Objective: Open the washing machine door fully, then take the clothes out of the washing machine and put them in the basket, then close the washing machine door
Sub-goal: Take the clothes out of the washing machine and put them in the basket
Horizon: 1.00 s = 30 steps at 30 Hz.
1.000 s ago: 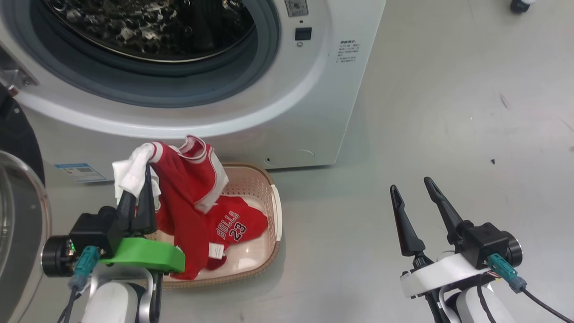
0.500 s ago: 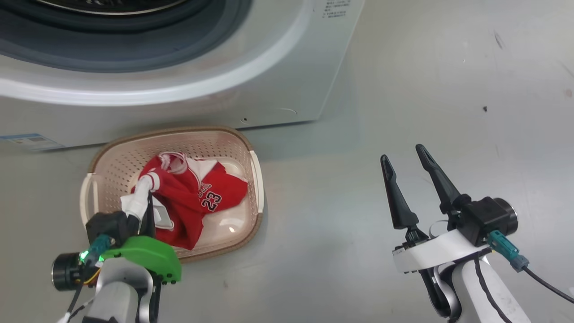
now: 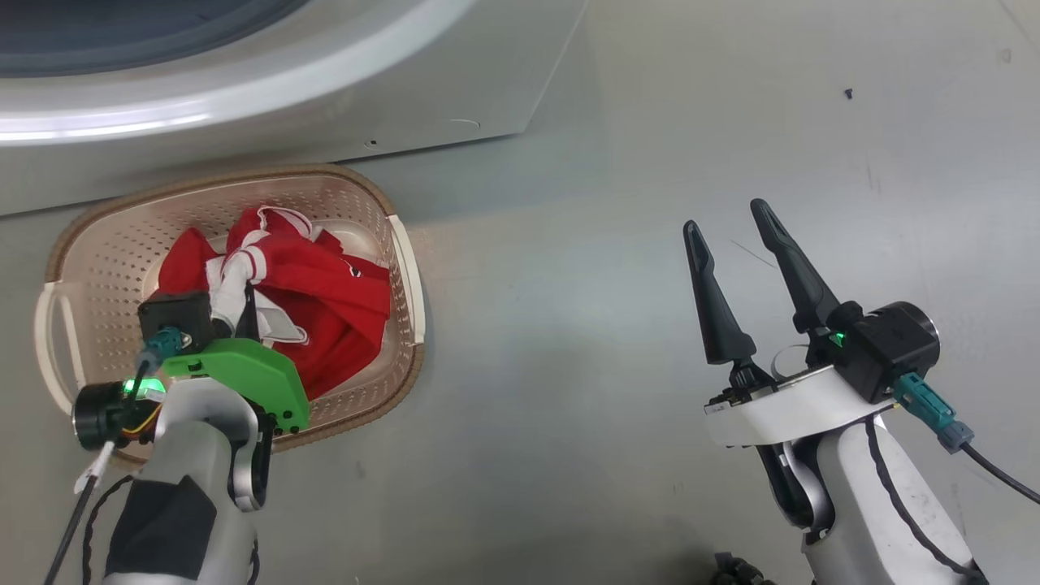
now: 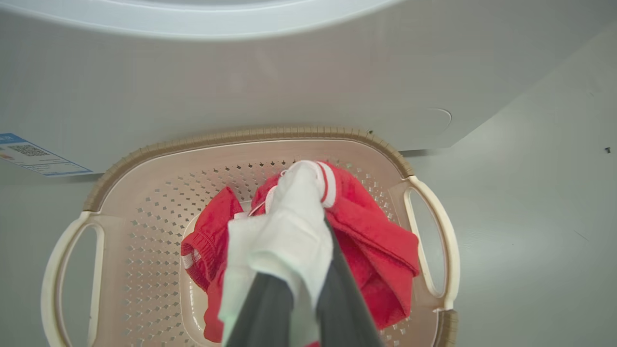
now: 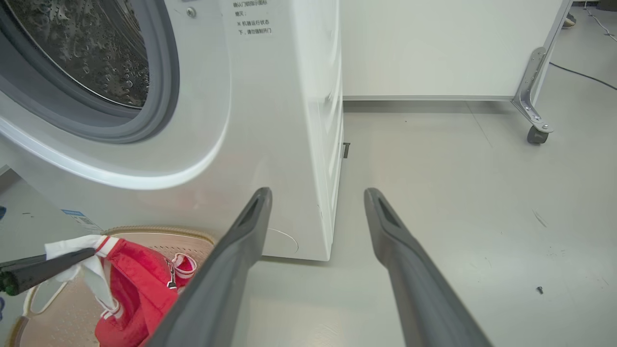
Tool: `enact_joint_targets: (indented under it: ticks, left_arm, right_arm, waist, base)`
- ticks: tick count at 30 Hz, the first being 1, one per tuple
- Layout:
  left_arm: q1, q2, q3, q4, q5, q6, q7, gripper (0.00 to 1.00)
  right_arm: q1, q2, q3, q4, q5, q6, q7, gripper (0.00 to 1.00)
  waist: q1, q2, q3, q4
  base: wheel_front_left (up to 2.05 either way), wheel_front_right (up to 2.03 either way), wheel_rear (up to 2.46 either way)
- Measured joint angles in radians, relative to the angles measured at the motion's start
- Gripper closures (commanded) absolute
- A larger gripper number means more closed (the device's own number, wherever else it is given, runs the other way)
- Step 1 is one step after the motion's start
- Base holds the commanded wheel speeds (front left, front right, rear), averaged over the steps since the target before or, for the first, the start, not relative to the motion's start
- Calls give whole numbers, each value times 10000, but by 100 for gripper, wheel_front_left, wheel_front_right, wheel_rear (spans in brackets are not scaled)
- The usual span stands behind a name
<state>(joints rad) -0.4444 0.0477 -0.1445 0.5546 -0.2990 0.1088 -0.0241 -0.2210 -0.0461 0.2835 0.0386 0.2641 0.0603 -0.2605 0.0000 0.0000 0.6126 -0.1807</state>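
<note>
Downward, left end effector (image 3: 242,296) on clothes (image 3: 341,296)

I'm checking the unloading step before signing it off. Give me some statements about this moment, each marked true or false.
1. The left gripper is shut on the clothes over the basket. True.
2. The right gripper holds a white cloth. False: it is open and empty, above the floor.
3. The basket stands on the floor before the washing machine. True.
4. The basket is empty. False: red clothes lie in it.
5. The drum opening is covered. False: the grey gasket and drum stand uncovered.
</note>
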Motion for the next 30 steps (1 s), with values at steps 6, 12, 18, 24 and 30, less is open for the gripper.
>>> enact_joint_targets:
  ticks: [6, 12, 18, 24, 30]
  left_arm:
    - [-426, 115, 382, 1101, -299, 0, 140, 100]
    - [-794, 105, 771, 1919, -579, 0, 94, 100]
    - [-1232, 107, 803, 2476, -633, -19, -119, 100]
    - [-1469, 58, 757, 3009, -817, -360, -318, 63]
    - [-1531, 13, 694, 3382, -874, -610, -924, 0]
  right_arm:
    - [-354, 0, 21, -4, 84, 0, 0, 0]
    - [-490, 0, -35, 27, 86, -2, 0, 0]
    - [-604, 2, -33, 107, 86, -2, 0, 0]
    - [-630, 0, -67, 280, 84, -2, -2, 0]
    - [-632, 2, -81, 435, 79, 0, 0, 0]
  waist:
    - [0, 0, 607, -297]
    - [0, 0, 958, -519]
    - [0, 0, 1028, -538]
    - [0, 0, 861, -444]
    - [0, 0, 508, -287]
  base:
    - [0, 0, 0]
    - [0, 0, 0]
    - [0, 0, 0]
    - [0, 0, 0]
    - [0, 0, 0]
